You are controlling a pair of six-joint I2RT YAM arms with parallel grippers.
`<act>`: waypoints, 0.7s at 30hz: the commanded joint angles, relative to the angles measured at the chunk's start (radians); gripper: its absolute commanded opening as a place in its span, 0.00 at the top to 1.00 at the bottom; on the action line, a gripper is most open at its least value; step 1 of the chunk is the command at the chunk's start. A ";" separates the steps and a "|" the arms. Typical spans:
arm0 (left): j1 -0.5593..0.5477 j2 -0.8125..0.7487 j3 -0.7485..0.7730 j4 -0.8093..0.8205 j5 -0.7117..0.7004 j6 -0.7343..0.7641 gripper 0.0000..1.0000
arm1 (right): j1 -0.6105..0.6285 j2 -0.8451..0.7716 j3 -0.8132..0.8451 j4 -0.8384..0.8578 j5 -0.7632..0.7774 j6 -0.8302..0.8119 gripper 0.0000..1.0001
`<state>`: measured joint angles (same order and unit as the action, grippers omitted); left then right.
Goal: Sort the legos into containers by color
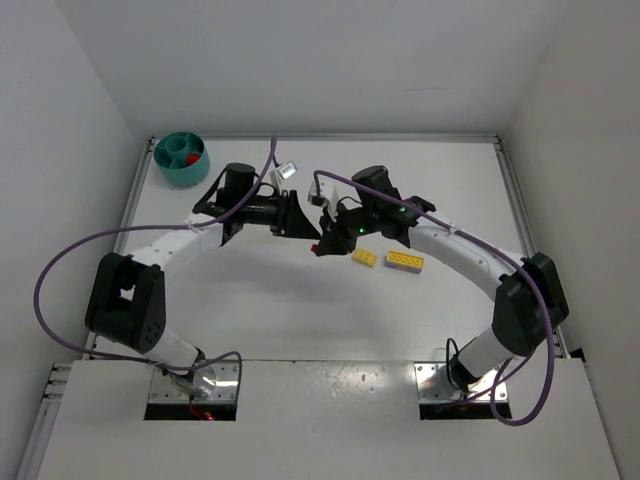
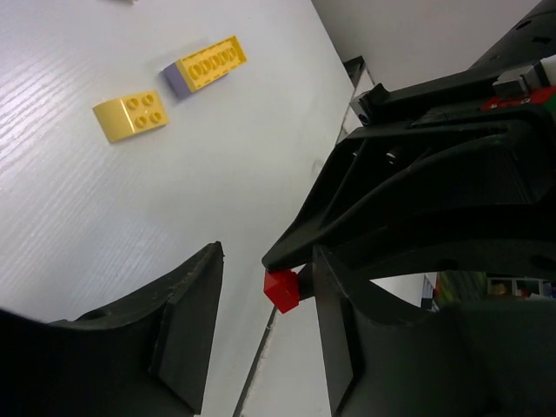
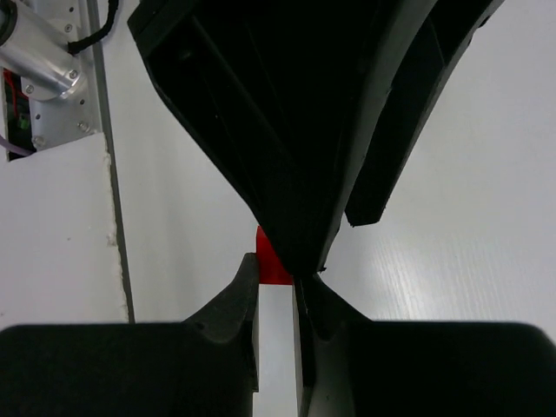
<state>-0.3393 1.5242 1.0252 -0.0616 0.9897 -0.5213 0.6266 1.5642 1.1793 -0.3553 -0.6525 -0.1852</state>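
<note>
Nearest the right wrist camera, the right gripper (image 3: 276, 278) has its two fingertips drawn almost together, pinching the red lego (image 3: 271, 261) at their very ends. That tiny brick sits near the middle of the table (image 1: 250, 310), at the spot where the two arms meet tip to tip. It appears to be held up off the white surface.

From the opposite side, the left gripper (image 2: 265, 256) faces it with its fingers (image 2: 178, 334) clearly apart. In the left wrist view the red lego lies in the gap between them, right against the inner face of one finger and well away from the other. The pointed tip of the right gripper pokes into this same gap from above.

Just to the right of the meeting point, two more bricks lie flat on the table, studs up and close beside each other without touching. They are a square yellow lego (image 2: 130, 115) and a longer yellow lego (image 2: 206, 65). The lower side of the longer one looks pale purple in the left wrist view.

Well apart from all this, at the far left corner of the table, stands the teal bowl (image 1: 178, 177). One of its compartments holds a small red piece (image 1: 192, 158).
</note>
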 commanded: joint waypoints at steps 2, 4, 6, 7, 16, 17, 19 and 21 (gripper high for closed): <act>-0.024 -0.009 0.003 0.022 -0.013 -0.011 0.49 | 0.010 -0.021 0.051 0.021 0.030 -0.020 1.00; -0.024 -0.009 -0.007 0.022 -0.013 -0.002 0.49 | 0.010 -0.021 0.060 0.030 0.051 -0.010 1.00; -0.024 -0.019 -0.016 0.022 -0.013 -0.002 0.49 | 0.010 -0.021 0.069 0.030 0.077 -0.010 1.00; -0.024 -0.019 -0.016 0.022 -0.013 -0.002 0.50 | 0.010 -0.021 0.069 0.030 0.077 -0.010 1.00; -0.024 -0.028 -0.056 0.022 -0.022 -0.011 0.57 | 0.010 -0.012 0.097 0.019 0.123 -0.019 1.00; -0.024 -0.029 -0.056 0.031 -0.022 -0.011 0.61 | 0.010 -0.012 0.097 0.019 0.123 -0.019 1.00; -0.024 -0.029 -0.065 0.031 -0.013 -0.011 0.68 | 0.010 -0.012 0.097 0.019 0.123 -0.019 1.00; -0.024 -0.029 -0.065 0.031 -0.013 -0.011 0.76 | 0.010 -0.012 0.097 0.029 0.123 -0.019 1.00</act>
<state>-0.3550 1.5188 0.9821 -0.0238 0.9787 -0.5411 0.6384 1.5658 1.2144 -0.3927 -0.5316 -0.1917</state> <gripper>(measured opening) 0.263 0.134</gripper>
